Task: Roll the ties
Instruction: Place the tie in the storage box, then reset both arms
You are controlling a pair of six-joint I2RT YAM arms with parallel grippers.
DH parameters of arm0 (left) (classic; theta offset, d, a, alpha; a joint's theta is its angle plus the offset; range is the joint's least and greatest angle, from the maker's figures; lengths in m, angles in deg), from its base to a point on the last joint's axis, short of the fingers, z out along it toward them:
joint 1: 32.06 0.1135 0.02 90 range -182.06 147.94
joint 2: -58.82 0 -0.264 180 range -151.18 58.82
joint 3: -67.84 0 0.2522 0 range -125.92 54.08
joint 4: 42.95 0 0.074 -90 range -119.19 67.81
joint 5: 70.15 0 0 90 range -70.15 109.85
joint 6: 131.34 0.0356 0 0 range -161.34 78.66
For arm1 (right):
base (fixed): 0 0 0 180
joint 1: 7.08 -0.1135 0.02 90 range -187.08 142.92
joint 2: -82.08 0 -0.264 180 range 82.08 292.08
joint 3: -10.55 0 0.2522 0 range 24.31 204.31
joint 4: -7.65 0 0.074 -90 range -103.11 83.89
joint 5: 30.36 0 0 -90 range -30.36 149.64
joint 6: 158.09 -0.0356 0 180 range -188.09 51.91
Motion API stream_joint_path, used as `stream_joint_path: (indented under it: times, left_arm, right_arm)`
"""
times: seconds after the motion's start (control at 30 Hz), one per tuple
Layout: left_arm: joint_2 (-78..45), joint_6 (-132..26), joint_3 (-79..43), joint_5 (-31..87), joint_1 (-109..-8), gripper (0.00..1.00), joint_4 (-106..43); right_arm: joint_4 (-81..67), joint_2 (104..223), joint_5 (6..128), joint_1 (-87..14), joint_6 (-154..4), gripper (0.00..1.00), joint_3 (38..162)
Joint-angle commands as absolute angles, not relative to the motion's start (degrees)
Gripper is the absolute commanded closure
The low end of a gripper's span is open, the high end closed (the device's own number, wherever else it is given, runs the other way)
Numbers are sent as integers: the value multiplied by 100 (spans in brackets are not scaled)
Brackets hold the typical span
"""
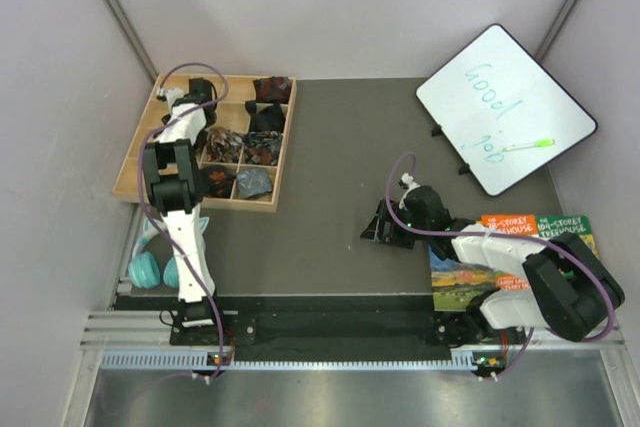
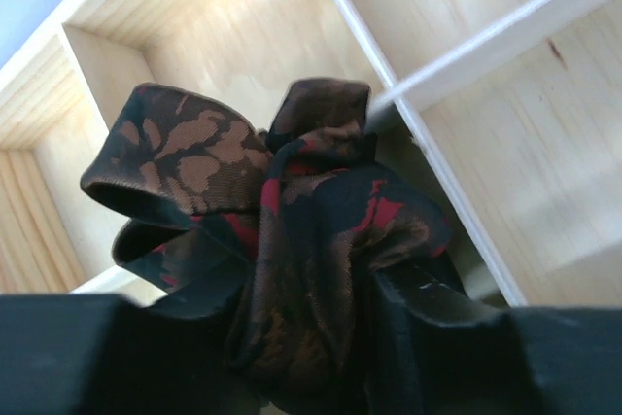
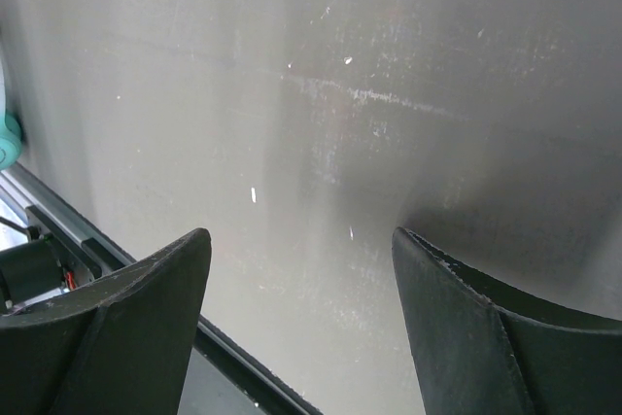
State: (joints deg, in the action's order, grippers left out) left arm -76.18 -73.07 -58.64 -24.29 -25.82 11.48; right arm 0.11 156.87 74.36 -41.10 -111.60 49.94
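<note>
My left gripper (image 1: 198, 93) hangs over the far left compartments of the wooden tray (image 1: 133, 163). In the left wrist view its jaws (image 2: 311, 313) are shut on a bunched tie (image 2: 321, 196), dark brown-black with rust and red print, held over a bare wooden compartment (image 2: 243, 36). Several other rolled ties fill the tray, among them a dark red one (image 1: 272, 89), a black one (image 1: 265, 119) and a grey-blue one (image 1: 255, 183). My right gripper (image 1: 378, 225) stands open low over the grey mat (image 3: 321, 94), its fingers (image 3: 146, 289) holding nothing.
Teal headphones (image 1: 155, 263) lie on the mat just near of the tray, beside the left arm. A whiteboard (image 1: 505, 109) with a green marker (image 1: 527, 145) leans at the back right. Picture books (image 1: 535, 229) lie under the right arm.
</note>
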Motion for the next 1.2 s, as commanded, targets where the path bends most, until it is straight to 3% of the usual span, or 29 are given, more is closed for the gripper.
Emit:
stream_joint_path:
  times: [0.0,0.13,0.43,0.73,0.93,1.17]
  left_arm:
    - [-7425,-7658,-5640,-2155,-2696,48,1537]
    - [-7355,-7930,-5552,-2207,-2714,27,1757]
    - [-6836,-7799,-6078,-1795,-2705,3,1976]
    - [-6458,-7860,-6448,-942,-2652,1,2416]
    - [-6063,-7887,-6079,-863,-2574,1,2434]
    - [-6300,-7773,-6097,313,-2301,1,2399]
  right_arm:
    - [-260,15846,7370,-4154,-11019,24,5050]
    - [-242,15855,7414,-4154,-10975,24,5050]
    - [-260,16013,7537,-4154,-10896,24,5156]
    - [-295,16083,7581,-4154,-10870,24,5199]
    - [-304,16101,7590,-4154,-10870,24,5200]
    - [-339,16189,7616,-4154,-10861,24,5261]
